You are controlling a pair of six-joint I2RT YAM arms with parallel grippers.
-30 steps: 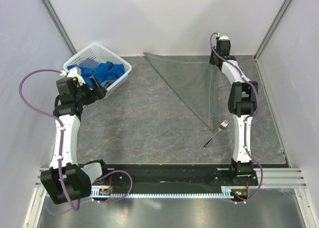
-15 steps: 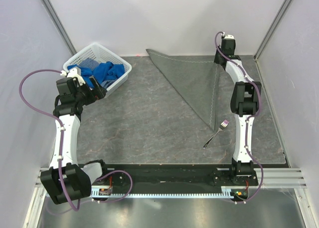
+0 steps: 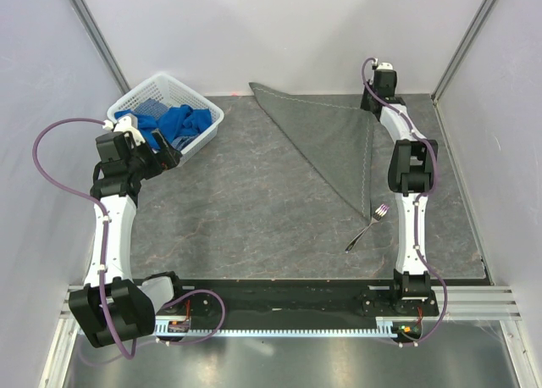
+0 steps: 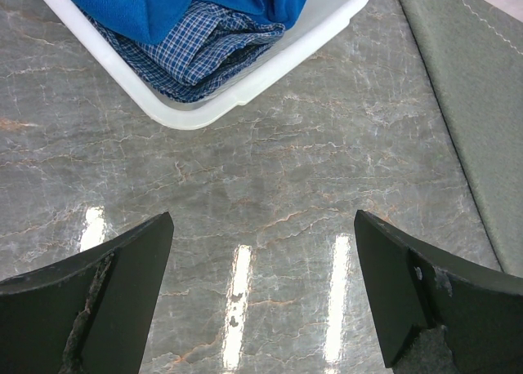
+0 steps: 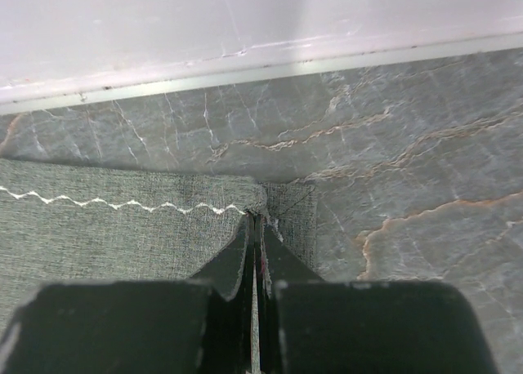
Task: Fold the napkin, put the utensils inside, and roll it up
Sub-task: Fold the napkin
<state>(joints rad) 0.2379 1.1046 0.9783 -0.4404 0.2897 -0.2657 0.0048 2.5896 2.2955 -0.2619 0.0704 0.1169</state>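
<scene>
top external: right arm stretches long to the back of the desk, its right end effector down at the far right corner of the napkin. left arm is bent at the elbow, left end effector hanging just beside the white mesh basket of blue cloths. napkin lies flat as a dark grey triangle with a pale stitched hem. the slim silver fork lies on bare desk by its near tip.

left wrist: black fingers spread wide over glossy marbled stone, gripping nothing. basket corner ahead, a checked cloth under the blue. napkin edge at right.

right wrist: fingers pinched narrow on the napkin's woven corner, white zigzag stitching alongside, close to the wall.
</scene>
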